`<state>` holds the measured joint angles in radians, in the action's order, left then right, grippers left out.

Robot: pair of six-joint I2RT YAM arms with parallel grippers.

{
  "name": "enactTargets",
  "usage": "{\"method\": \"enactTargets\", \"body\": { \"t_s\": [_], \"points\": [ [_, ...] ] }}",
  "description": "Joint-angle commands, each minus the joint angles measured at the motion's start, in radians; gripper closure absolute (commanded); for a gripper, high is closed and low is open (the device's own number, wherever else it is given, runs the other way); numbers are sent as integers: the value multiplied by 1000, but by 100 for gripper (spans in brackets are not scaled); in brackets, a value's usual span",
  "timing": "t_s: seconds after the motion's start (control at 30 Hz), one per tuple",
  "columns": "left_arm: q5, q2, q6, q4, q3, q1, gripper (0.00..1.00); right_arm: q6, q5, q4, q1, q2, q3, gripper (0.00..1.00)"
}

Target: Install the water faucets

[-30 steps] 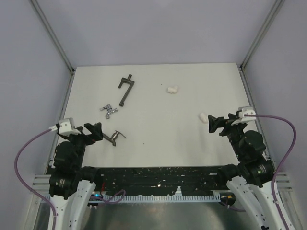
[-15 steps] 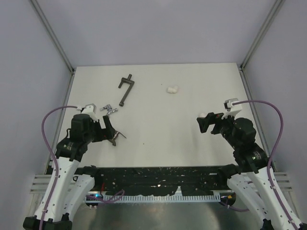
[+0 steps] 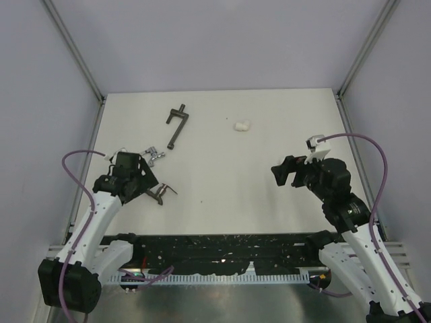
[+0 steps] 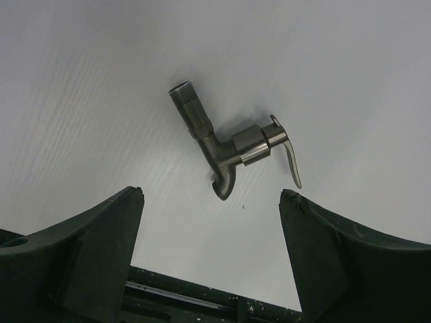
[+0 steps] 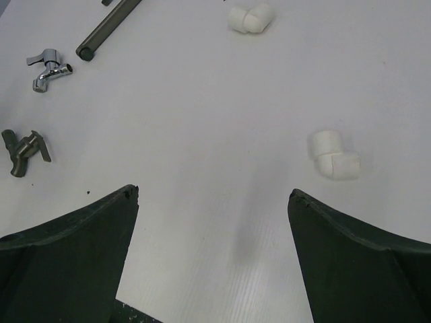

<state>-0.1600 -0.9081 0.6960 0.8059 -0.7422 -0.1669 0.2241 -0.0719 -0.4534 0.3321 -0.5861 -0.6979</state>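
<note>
beyond silver faucet [image 3: 152, 155], dark t-handled bar [image 3: 176, 130]

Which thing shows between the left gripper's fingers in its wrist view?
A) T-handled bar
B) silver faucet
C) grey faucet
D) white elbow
C: the grey faucet lies on its side just ahead of the open left gripper, with neither finger touching it.

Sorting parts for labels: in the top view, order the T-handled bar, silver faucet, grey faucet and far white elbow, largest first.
Largest: the T-handled bar, clearly.
Next: the silver faucet and the grey faucet, which look about alike, so I won't rank them.
Smallest: the white elbow.
</note>
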Motion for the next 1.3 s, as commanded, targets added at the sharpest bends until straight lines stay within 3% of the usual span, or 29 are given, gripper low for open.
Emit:
{"method": "enactTargets", "body": {
  "t_s": [0.0, 0.23, 0.37, 0.6, 0.77, 0.87, 1.1, 1.27],
  "points": [
    [-122, -89, 144, -11, -25, 12, 17, 21, -54, 18, 4, -35, -9, 4],
    [-130, -247, 232, -82, -34, 50, 30, 4, -88, 18, 4, -63, 14, 0],
    [-101, -322, 253, -131, -36, 61, 37, 1, -94, 19, 4, -63, 23, 3],
    [-87, -463, 260, -181, -48, 66, 39, 0, -121, 36, 5, -83, 34, 7],
    [-69, -529, 263, -195, -42, 66, 47, -2, -123, 39, 5, -89, 38, 7],
    [-55, -541, 260, -194, -39, 64, 58, 0, -123, 42, 7, -93, 40, 7],
    [-20, -486, 214, -191, -29, 64, 100, 4, -155, 58, 7, -109, 40, 7],
    [-16, -378, 107, -169, -63, 20, 100, 32, -210, 93, 33, -142, 38, 7]
  ]
}}
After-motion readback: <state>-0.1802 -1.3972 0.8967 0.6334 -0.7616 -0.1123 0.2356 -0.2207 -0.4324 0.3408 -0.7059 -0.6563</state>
